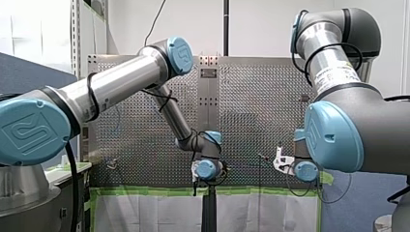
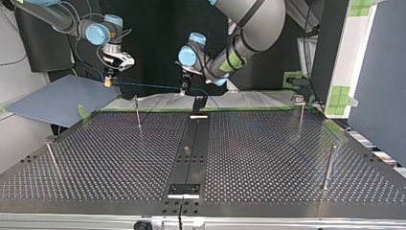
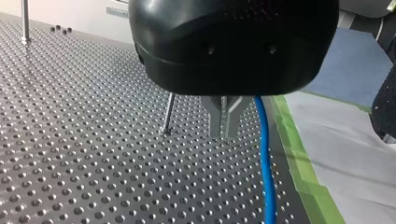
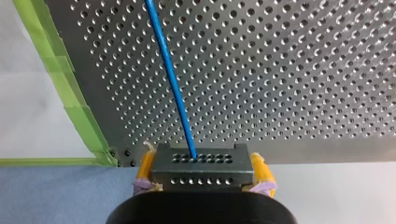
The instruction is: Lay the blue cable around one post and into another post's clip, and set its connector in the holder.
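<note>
Near the taped edge of the perforated table [image 4: 289, 70], my right gripper [image 4: 203, 164] grips the dark connector [image 4: 201, 177] between its yellow pads [image 4: 260, 169]. The blue cable [image 4: 173, 88] runs from this connector to my left gripper [image 3: 224, 122]. There the metal fingers [image 3: 215, 119] are closed on it, above the table.

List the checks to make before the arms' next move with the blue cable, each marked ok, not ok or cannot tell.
1. Connector clamped between the right gripper's yellow pads: ok.
2. Cable stretched in the air between both grippers: ok.
3. Left gripper's fingers shut: ok.
4. Cable pinched between those fingers: cannot tell; it runs beside them.
5. Cable round the near post: not ok; it hangs clear of it.
</note>
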Available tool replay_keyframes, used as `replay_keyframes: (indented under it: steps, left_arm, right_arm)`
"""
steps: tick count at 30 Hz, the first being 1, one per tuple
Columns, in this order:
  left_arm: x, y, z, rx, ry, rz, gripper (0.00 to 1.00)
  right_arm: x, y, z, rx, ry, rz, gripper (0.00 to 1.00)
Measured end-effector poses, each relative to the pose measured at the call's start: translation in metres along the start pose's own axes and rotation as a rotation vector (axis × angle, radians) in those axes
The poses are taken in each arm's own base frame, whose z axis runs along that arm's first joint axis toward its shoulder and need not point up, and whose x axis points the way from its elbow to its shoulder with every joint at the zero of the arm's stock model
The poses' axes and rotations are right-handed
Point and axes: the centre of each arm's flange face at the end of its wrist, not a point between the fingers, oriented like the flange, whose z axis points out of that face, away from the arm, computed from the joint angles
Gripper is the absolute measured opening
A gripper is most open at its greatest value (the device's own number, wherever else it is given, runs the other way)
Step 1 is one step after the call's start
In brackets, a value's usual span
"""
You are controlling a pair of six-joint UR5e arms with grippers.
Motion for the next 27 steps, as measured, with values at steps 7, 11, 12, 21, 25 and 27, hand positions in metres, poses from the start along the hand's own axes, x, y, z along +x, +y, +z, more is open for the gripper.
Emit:
replay_keyframes:
  steps: [7,11,12,21,25,27]
  left_arm:
    - [0.003,-0.021,-0.010,0.028,-0.015,0.001,0.00]
    - [0.003,-0.031,-0.014,0.035,-0.029,0.000,0.00]
    - [0.003,-0.033,-0.015,0.034,-0.035,0.000,0.00]
    - [0.002,-0.039,-0.019,-0.018,-0.070,0.005,0.00]
    - [0.001,-0.038,-0.020,-0.045,-0.078,0.004,0.00]
    - [0.001,-0.039,-0.021,-0.052,-0.079,0.005,0.00]
  right_arm:
    - [0.001,0.006,0.002,-0.011,0.003,0.003,0.00]
    - [0.002,0.010,0.003,-0.019,0.004,0.004,0.00]
    - [0.002,0.011,0.003,-0.021,0.005,0.005,0.00]
    - [0.003,0.021,0.005,-0.039,0.000,0.007,0.00]
    - [0.003,0.025,0.006,-0.045,0.000,0.008,0.00]
    - [0.003,0.027,0.006,-0.048,0.001,0.008,0.00]
